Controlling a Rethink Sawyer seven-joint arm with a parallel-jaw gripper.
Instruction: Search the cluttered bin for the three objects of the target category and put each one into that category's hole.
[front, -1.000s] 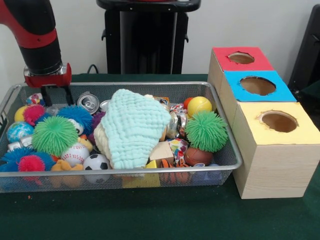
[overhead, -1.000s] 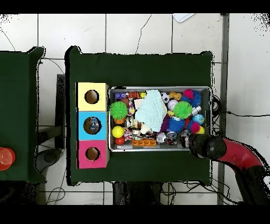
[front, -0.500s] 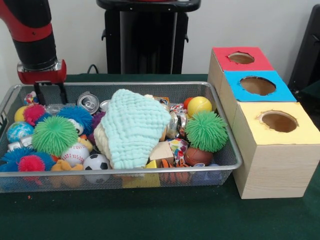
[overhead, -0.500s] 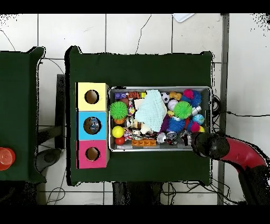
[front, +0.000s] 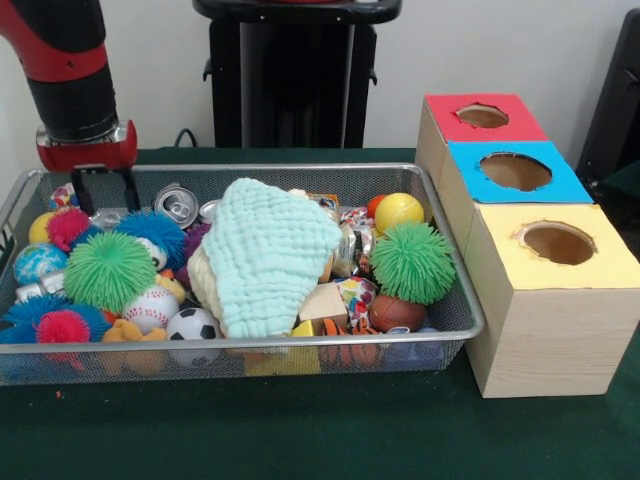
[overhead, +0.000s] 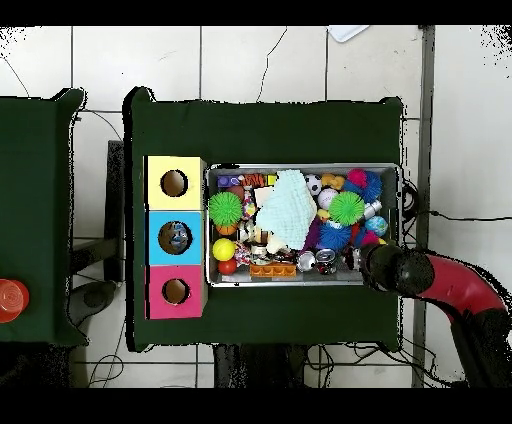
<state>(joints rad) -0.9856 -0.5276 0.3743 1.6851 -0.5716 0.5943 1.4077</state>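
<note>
The wire mesh bin (front: 300, 170) is full of toys; it also shows in the overhead view (overhead: 300, 167). A silver can (front: 178, 203) lies tab-end up at the bin's back, left of a pale green cloth (front: 270, 250). A second can (front: 208, 210) peeks out beside it. Both cans show in the overhead view (overhead: 326, 262) near the bin's lower rim. I cannot make out a third can. My gripper (front: 107, 190) hangs open and empty over the bin's back left corner, left of the first can. In the overhead view the arm (overhead: 400, 272) hides it.
Spiky rubber balls (front: 108, 268) (front: 412, 262), a baseball, a soccer ball and other toys fill the bin. Three boxes with round holes stand to its right: red (front: 480, 115), blue (front: 515, 170), yellow (front: 558, 243). The black pedestal (front: 295, 70) stands behind.
My gripper rose a little and shifted slightly left over the bin's back left corner, then nearly stopped. It stays open. The toys have not moved.
</note>
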